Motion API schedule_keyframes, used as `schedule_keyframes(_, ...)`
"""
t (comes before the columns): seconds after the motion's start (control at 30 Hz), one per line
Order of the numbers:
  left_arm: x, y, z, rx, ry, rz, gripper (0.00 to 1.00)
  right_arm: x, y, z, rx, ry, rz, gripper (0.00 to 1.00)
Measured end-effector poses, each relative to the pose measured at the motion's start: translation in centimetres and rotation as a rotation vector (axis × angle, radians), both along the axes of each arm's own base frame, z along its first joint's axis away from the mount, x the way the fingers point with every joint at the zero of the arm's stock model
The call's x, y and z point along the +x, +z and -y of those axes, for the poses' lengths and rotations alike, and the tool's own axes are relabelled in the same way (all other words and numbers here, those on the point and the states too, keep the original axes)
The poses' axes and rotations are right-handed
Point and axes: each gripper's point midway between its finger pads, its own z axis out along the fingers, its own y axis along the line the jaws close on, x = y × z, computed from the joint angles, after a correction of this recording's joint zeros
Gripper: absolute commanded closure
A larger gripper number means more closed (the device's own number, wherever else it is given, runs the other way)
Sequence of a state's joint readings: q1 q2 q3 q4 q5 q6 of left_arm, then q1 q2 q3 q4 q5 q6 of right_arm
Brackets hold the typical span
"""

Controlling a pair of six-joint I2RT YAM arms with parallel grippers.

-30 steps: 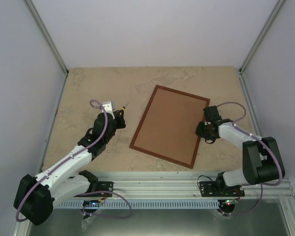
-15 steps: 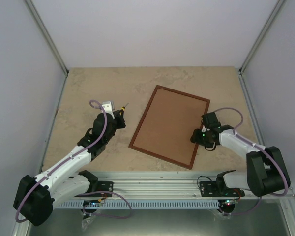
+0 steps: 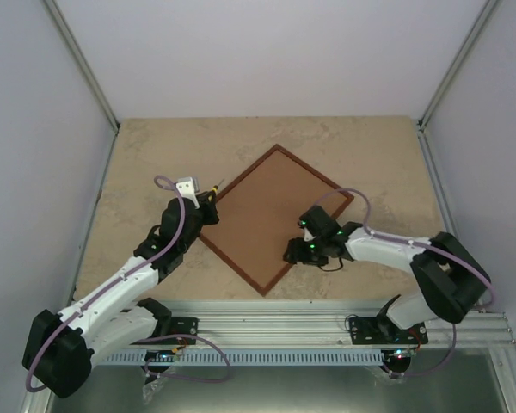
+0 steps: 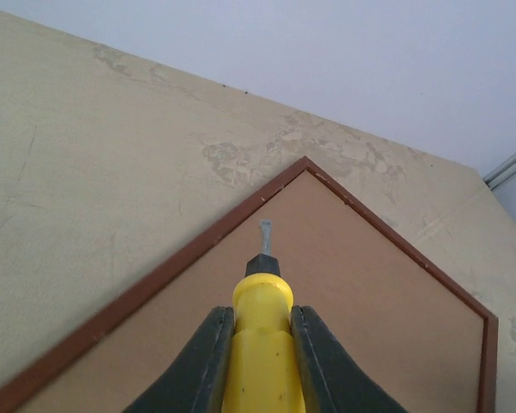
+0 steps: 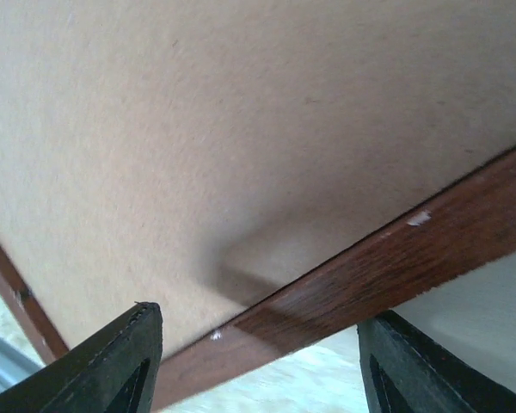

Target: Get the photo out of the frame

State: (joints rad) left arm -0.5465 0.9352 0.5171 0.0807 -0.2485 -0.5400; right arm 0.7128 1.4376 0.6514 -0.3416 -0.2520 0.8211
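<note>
Lying back-side up near the middle of the worktop, the frame is set diamond-wise, with corners toward 12, 3, 6 and 9 o'clock. Only its brown fibreboard back and thin reddish rails show. The photo is not visible; it is judged to lie beneath that back.

Handling assessment: the frame looks light, flat and stiff, and likely to slide on the smooth stone-patterned surface. The rails are narrow and offer little purchase; the back panel sits flush, so an edge or fastening point must be found. Small metal fastening points can be made out along the rails' inner edge. Glass, if fitted, would be fragile. The print itself would be thin and easily creased, so it is best taken by a margin.

Left gripper: jaws clenched on a yellow-handled tool, whose grey tip is above the back near the frame's 10 o'clock edge. The forearm reaches in from 7 o'clock.

Right gripper: jaws released and standing apart, straddling the rail at the frame's 5 o'clock edge, grasping nothing. The arm is folded low across from 4 o'clock.
</note>
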Motion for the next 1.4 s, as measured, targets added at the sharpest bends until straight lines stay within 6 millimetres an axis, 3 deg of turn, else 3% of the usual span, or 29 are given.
schedule_keyframes(0.17,-0.1,0.3,-0.1,-0.005,0.0,0.008,1.0,-0.1,0.2,-5.7,0.035,0.092,-0.02,0.36)
schedule_keyframes(0.37,-0.1,0.4,-0.1,-0.005,0.001,0.01,1.0,1.5,0.5,-11.8,0.083,0.177,-0.013,0.37)
schedule_keyframes(0.47,-0.1,0.4,-0.1,-0.005,0.003,0.011,1.0,2.0,0.7,-13.4,0.086,0.22,0.004,0.35)
schedule_keyframes(0.57,-0.1,0.4,-0.1,-0.005,0.003,0.011,1.0,2.1,1.1,-13.4,0.064,0.252,0.021,0.33)
schedule_keyframes(0.7,-0.1,0.4,-0.1,-0.005,0.003,0.011,1.0,2.7,1.8,-11.8,0.012,0.282,0.057,0.32)
schedule_keyframes(0.8,-0.1,0.4,-0.1,-0.005,0.003,0.011,1.0,4.6,3.3,-9.5,-0.028,0.271,0.103,0.3)
schedule_keyframes(1.0,-0.1,0.4,-0.1,-0.006,0.003,0.011,1.0,12.9,8.4,-3.8,-0.055,0.155,0.267,0.3)
schedule_keyframes(1.13,-0.1,0.4,-0.1,-0.006,0.0,0.01,1.0,19.2,9.8,1.4,-0.096,0.04,0.338,0.29)
schedule_keyframes(1.23,-0.1,0.4,0.0,-0.007,-0.006,0.009,1.0,22.7,9.4,4.1,-0.122,-0.007,0.356,0.29)
schedule_keyframes(1.4,-0.1,0.4,0.3,-0.012,-0.021,0.009,1.0,25.7,6.1,6.1,-0.15,-0.008,0.32,0.29)
